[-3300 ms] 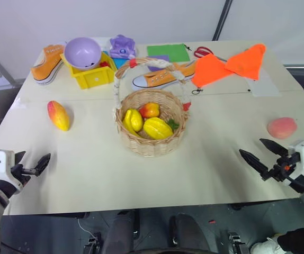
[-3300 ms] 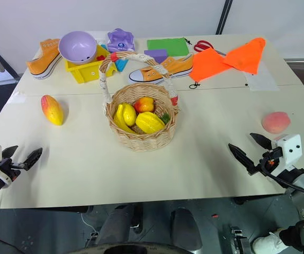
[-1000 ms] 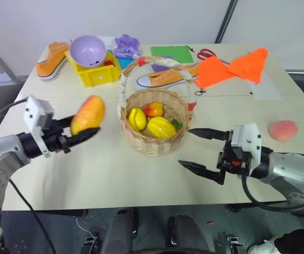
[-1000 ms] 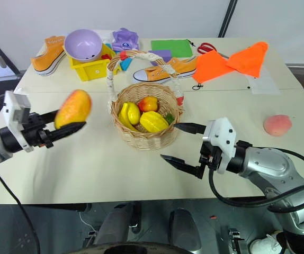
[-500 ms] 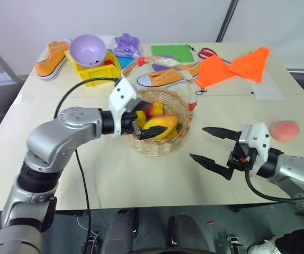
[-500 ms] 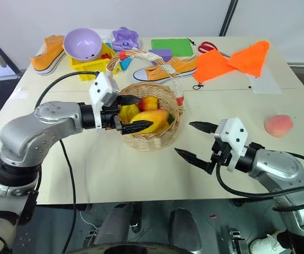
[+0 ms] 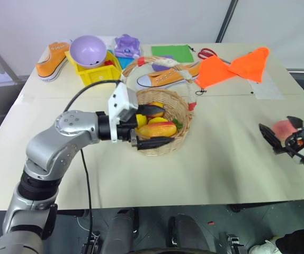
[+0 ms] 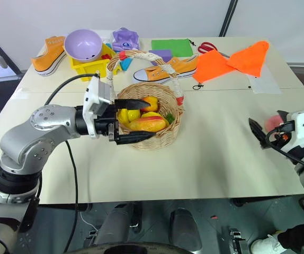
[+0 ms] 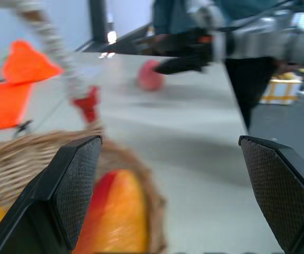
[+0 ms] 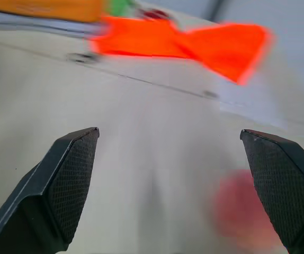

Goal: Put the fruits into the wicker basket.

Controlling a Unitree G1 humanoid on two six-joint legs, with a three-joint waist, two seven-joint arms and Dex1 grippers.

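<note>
Wicker basket (image 7: 162,124) holds the mango (image 7: 155,129) between our left gripper's (image 7: 151,126) spread fingers; our right gripper (image 7: 278,133) gapes beside the peach (image 7: 284,127).

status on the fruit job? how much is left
Done: the mango lies in the wicker basket with the yellow pieces; the left gripper is open around it, not gripping. In hand: nothing. The right gripper is open beside the peach. Left: the peach, on the table.

Peach (image 7: 283,127) partly hidden behind the right gripper (image 7: 279,130) in the head view; blurred to a pink smear in the right wrist view.
</note>
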